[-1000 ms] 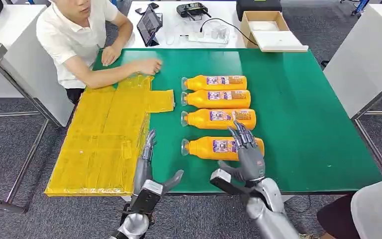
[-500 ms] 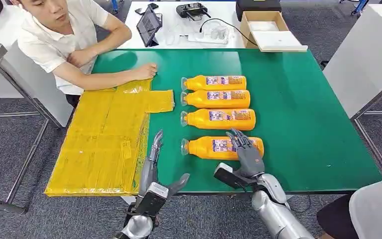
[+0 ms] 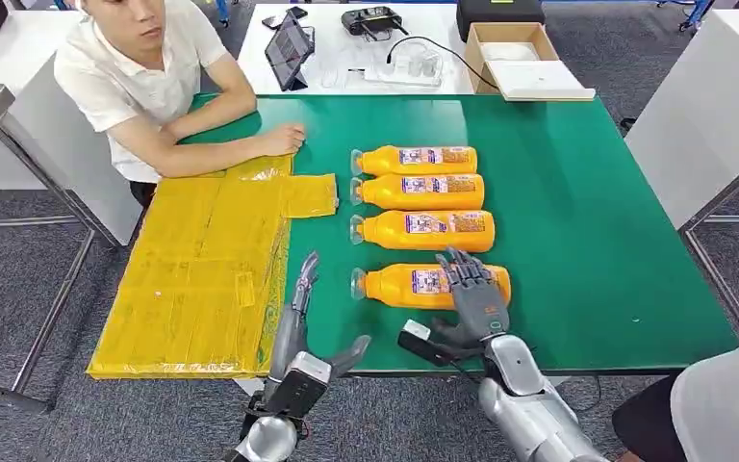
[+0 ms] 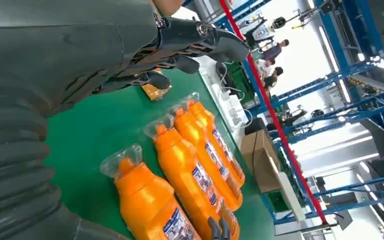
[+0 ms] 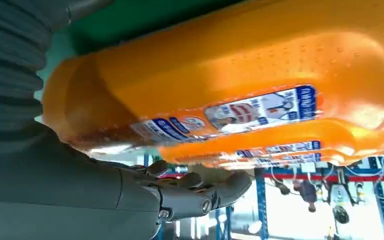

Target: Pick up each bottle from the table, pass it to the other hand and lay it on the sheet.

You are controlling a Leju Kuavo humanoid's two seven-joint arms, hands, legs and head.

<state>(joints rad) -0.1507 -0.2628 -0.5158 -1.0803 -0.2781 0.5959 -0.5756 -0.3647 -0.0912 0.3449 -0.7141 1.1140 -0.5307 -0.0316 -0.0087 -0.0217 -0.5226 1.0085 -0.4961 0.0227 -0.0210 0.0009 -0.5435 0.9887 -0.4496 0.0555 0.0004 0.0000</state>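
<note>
The right hand (image 3: 471,289) has come down and forward over the last second and now lies across the base end of the nearest bottle (image 3: 414,286), fingers draped over its top. The thumb side shows on the near side of the bottle in the head view, and the right wrist view shows the fingers curving past the orange body with some air between, so I cannot tell whether the grip is closed yet; it looks like a hand settling in, not one already clamped. The bottle lies flat on the green counter (image 3: 587,241), cap toward the sheet, in the same spot as before, so no lift has begun.

The left hand (image 3: 298,327) has crept forward along the near edge, fingers apart and holding nothing, between the yellow sheet (image 3: 202,269) and the bottle's cap. That is a sensible place to wait for the handover.

Three more bottles (image 3: 414,192) lie in a row beyond the first, untouched. The sheet carries no bottle, so the task is at its very first pick. A person's hand (image 3: 282,138) rests at the sheet's far corner.
</note>
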